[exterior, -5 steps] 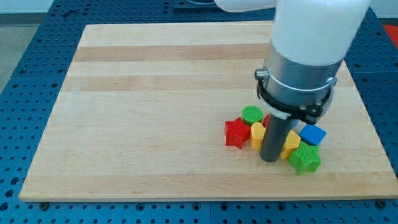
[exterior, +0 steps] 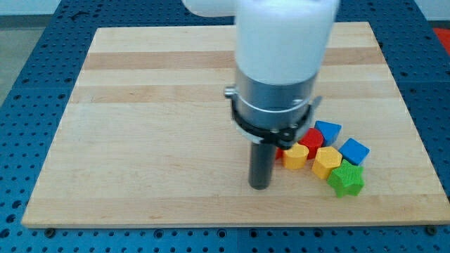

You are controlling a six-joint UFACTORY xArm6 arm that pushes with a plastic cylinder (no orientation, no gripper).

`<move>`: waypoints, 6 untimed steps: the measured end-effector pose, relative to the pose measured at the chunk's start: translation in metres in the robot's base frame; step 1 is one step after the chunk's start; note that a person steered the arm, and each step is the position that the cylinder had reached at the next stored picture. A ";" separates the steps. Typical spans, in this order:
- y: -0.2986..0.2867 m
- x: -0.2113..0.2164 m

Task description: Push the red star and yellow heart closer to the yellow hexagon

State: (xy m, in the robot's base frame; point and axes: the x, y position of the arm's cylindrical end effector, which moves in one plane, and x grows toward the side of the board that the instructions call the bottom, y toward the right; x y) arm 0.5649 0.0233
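My tip (exterior: 260, 187) rests on the wooden board (exterior: 155, 126), just left of a tight cluster of blocks. A yellow block (exterior: 295, 156), seemingly the heart, lies right of the rod. A second yellow block (exterior: 326, 161), seemingly the hexagon, lies close to its right. A sliver of red (exterior: 279, 151) shows at the rod's right edge, touching the first yellow block; it may be the red star, mostly hidden behind the rod. Another red block (exterior: 310, 139) sits just above the yellow ones.
A blue block (exterior: 328, 131) lies at the cluster's top and another blue block (exterior: 354, 151) at its right. A green star (exterior: 344, 180) is at the cluster's lower right. The arm's wide body hides the board above the cluster.
The arm and rod moved to the view's left, from inside the cluster to its left side. The green round block and most of the red star are now hidden; a blue block appeared.
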 end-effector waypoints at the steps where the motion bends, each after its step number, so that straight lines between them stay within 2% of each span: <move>1: -0.024 -0.013; 3: -0.018 -0.043; 6: 0.011 -0.014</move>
